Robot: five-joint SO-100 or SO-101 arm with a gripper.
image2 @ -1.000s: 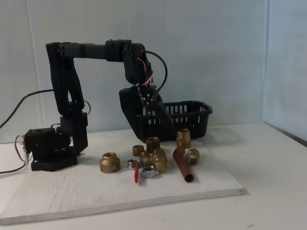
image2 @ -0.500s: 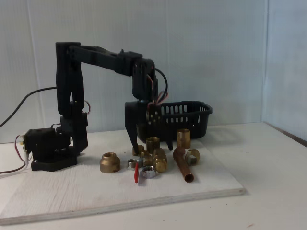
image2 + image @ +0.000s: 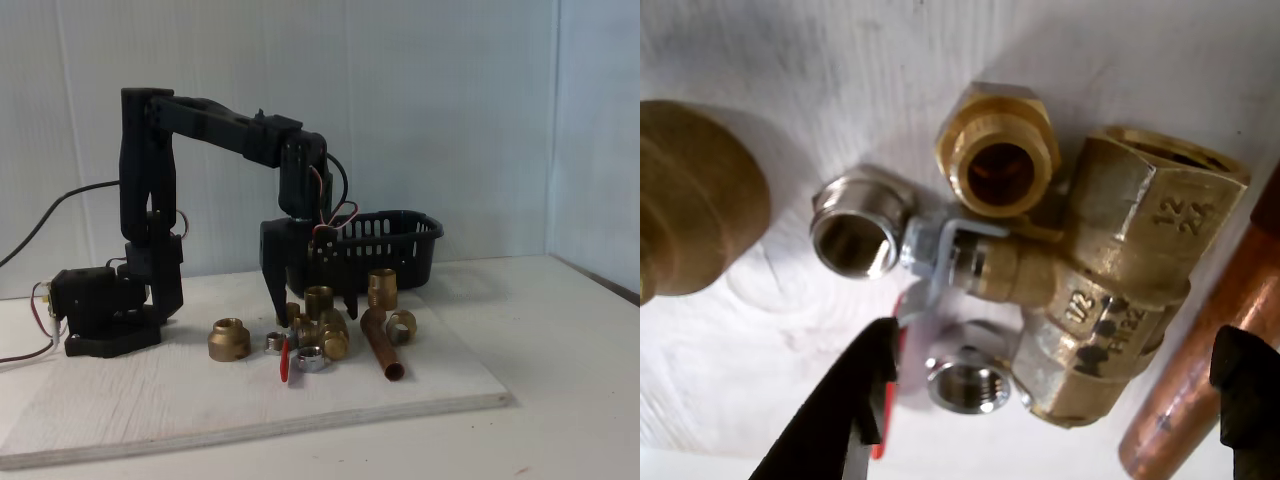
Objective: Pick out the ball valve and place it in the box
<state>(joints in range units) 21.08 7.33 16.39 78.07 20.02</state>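
The ball valve [image 3: 1110, 280] is seen lying on the white board [image 3: 150, 400], its stamped brass body filling the middle right of the wrist view and its red handle [image 3: 890, 340] poking out toward the lower left, partly hidden behind one black finger. In the fixed view the valve [image 3: 325, 335] sits in the heart of the pile of fittings, with the red handle [image 3: 284, 360] hanging toward the board's front edge. The gripper [image 3: 1060, 400] is held right over it, fingers spread wide: one fingertip [image 3: 855, 400] is placed at the lower left of the wrist view and the other at the lower right edge, with the valve between them and nothing clamped. A small silver nut [image 3: 968, 385] is found touching the valve's near side, a silver threaded fitting [image 3: 855, 235] just to the left, and a brass hex coupling [image 3: 1000, 150] pressed against the top. A copper pipe [image 3: 1200, 370] runs along the right, and a big brass fitting [image 3: 690, 210] is left well off at the left edge. Behind the pile, the box [image 3: 395, 245] is seen standing at the back of the board.
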